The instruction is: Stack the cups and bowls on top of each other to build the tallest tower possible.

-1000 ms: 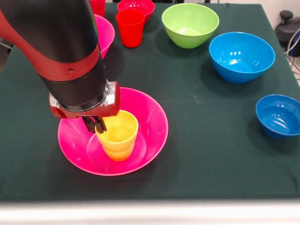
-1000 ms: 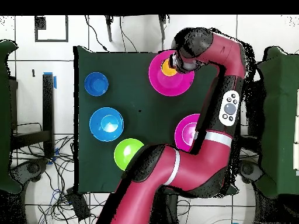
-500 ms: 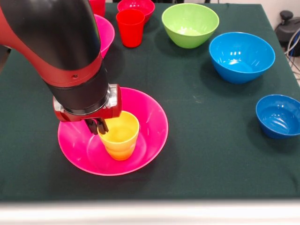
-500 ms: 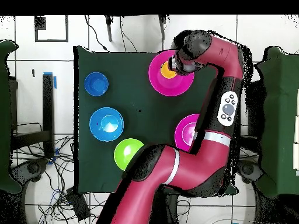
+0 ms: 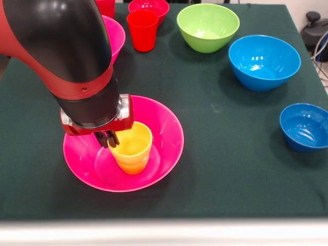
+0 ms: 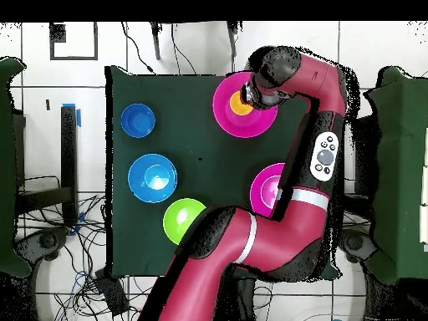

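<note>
Base: wide pink bowl sits near-left on the worktop, widest piece at the bottom so the tower gets a steady foot.
Cup: yellow cup stands upright, mouth up, in the middle of that bowl; looks seated on the bowl floor.
Gripper: gripper is at the cup's left rim, w/ dark fingertips right by the lip. You're clamped on it.
Overhead: same story, arm's end over the pink bowl, cup only partly seen.
Spare parts: green bowl, light blue bowl, small dark blue bowl line the right side; red cup and a small red bowl far centre; 2nd pink bowl mostly behind the arm.
Next, prob.: stay low and move the cup left within the pink bowl, then go for the green bowl.
</note>
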You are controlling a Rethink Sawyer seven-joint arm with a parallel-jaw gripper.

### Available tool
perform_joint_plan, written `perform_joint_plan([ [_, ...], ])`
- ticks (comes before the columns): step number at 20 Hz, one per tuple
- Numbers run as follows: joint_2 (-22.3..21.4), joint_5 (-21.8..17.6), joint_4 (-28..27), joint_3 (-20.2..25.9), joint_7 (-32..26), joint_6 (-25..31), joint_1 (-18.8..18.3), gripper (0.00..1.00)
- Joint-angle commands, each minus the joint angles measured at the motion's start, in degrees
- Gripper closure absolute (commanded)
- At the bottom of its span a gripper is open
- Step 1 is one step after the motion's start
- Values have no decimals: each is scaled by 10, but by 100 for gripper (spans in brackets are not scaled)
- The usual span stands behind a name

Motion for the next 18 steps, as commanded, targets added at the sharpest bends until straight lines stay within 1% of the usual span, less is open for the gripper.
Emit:
perform_joint_plan([
  [1, 3, -56, 8, 29, -216, 32, -8, 100],
  [11, 11, -66, -6, 35, -239, 30, -17, 100],
  [18, 11, -61, -1, 33, -238, 25, -19, 100],
])
